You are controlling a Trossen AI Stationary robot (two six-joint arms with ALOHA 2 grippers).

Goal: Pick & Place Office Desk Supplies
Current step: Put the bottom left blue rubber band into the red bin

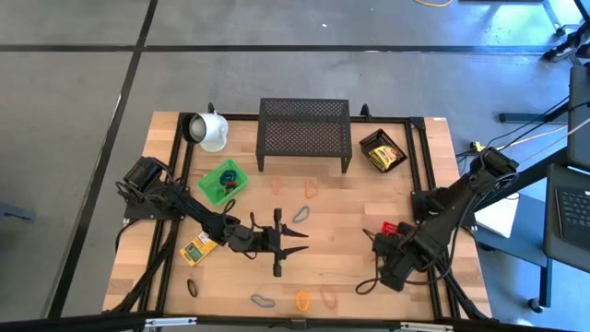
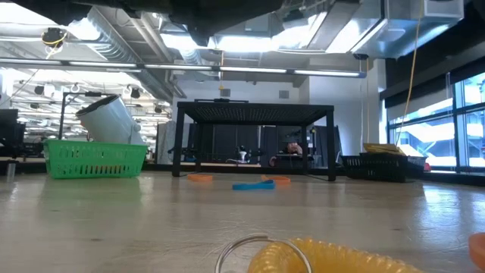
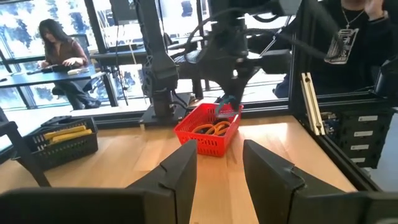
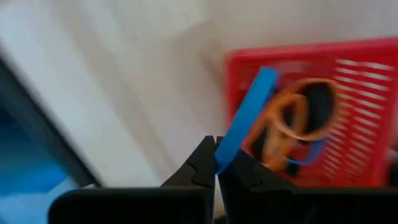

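My right gripper (image 4: 216, 157) points down over a red basket (image 4: 367, 118) that holds orange loops (image 4: 298, 118), and it is shut on a blue loop (image 4: 249, 112). In the high view the arm hides most of the basket (image 1: 389, 228). My left gripper (image 3: 221, 180) stands open and level near the table's middle (image 1: 293, 242), pointing at the red basket (image 3: 208, 132), with nothing between its fingers. A yellow box (image 1: 196, 249) lies flat beside the left arm. Loose loops lie on the wood: orange (image 1: 312, 189), blue-grey (image 1: 301, 215), orange (image 1: 302, 300). My right gripper pinches the blue loop's lower end (image 4: 225, 152) between its two fingertips, coming from above and pointing down. The loop is flattened into a strip that runs away from the fingers over the red basket's rim, clear of the table.
A white mug (image 1: 210, 129) lies tipped at the far left, next to a black mesh shelf (image 1: 304, 134). A green basket (image 1: 224, 180) stands in front of the mug. A black tray (image 1: 383, 152) with yellow boxes sits at the far right. More loops (image 1: 262, 300) lie near the front edge.
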